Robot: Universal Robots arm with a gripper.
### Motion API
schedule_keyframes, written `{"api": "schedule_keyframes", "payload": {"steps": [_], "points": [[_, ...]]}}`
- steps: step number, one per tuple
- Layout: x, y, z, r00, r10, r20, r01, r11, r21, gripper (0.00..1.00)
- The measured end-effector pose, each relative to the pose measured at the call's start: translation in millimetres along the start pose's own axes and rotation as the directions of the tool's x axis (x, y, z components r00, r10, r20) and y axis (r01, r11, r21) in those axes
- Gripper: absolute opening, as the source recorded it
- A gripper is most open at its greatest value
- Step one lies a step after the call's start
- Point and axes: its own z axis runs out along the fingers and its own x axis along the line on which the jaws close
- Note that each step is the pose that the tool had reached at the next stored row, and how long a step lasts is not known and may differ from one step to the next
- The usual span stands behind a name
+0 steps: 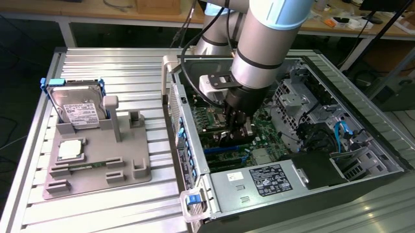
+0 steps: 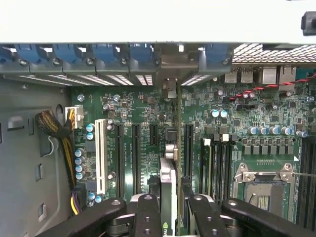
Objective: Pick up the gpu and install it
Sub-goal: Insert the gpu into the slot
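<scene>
My gripper (image 1: 234,132) reaches down into the open computer case (image 1: 363,102), over the green motherboard (image 1: 211,116). It is shut on the gpu (image 1: 229,141), which shows as a dark piece below the fingers. In the wrist view the gpu (image 2: 169,168) is seen edge-on, a thin card with a silvery metal edge, clamped between the two black fingers of the gripper (image 2: 168,202). The card stands upright among the long black expansion slots (image 2: 136,153) of the motherboard (image 2: 143,106), its far end toward the rear slot openings (image 2: 170,74). Whether its lower edge sits in a slot is hidden.
On the exterior view's left, a grey fixture (image 1: 97,174) holds a silver hard drive (image 1: 77,109) with blue handles and a square CPU chip (image 1: 70,149). The power supply (image 1: 259,179) lies at the case's near end. A white slot (image 2: 101,155), the CPU socket (image 2: 264,190) and braided cables (image 2: 57,128) flank the card.
</scene>
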Motion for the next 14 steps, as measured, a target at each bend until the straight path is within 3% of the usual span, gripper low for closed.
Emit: {"api": "schedule_keyframes", "payload": {"steps": [4, 12, 14], "points": [[0.0, 0.2, 0.1, 1.0000, 0.000, 0.0001, 0.000, 1.0000, -0.0005, 0.27], [1.1, -5.8, 0.6, 1.0000, 0.001, 0.0023, -0.001, 0.9999, -0.0153, 0.27], [1.2, -6.0, 0.7, 1.0000, 0.001, 0.0023, -0.001, 0.9999, -0.0159, 0.27]]}}
